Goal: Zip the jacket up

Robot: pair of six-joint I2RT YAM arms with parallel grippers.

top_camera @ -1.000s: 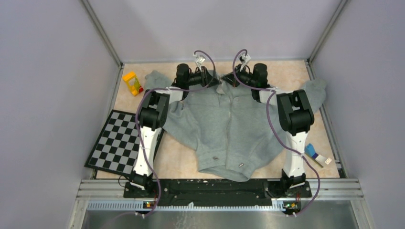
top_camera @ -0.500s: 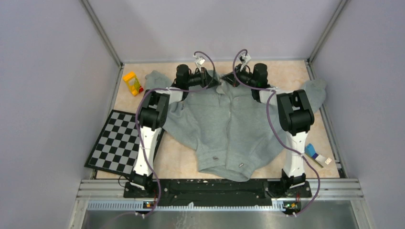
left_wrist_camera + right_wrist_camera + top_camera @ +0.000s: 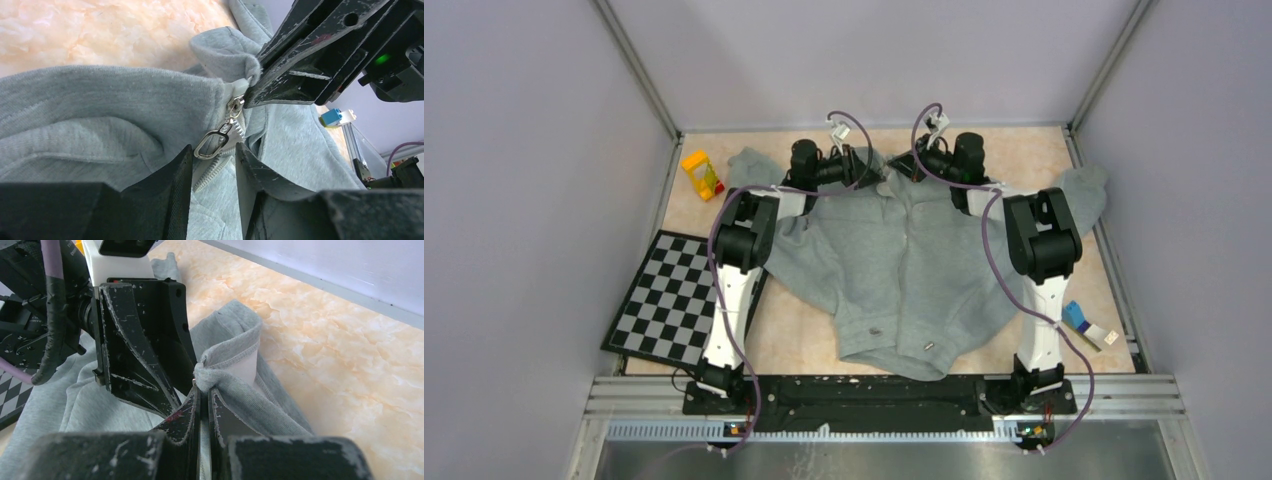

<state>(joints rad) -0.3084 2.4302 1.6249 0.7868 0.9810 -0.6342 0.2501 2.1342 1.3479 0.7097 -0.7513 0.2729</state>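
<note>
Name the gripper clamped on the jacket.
The right gripper pinches the bottom hem of the grey fleece jacket; the left gripper stands open around the metal zipper pull.

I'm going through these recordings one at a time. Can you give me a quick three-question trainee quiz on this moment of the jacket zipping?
1. True or false: the right gripper is shut on the bottom hem of the jacket.
2. In the left wrist view, what sits at the gap between the open fingers of the left gripper?
A. the zipper pull
B. a snap button
C. a sleeve cuff
3. Name the patterned flat item on the left gripper's side of the jacket in the top view.

Key: 1 true. 2 A. 3 the checkerboard.
</note>
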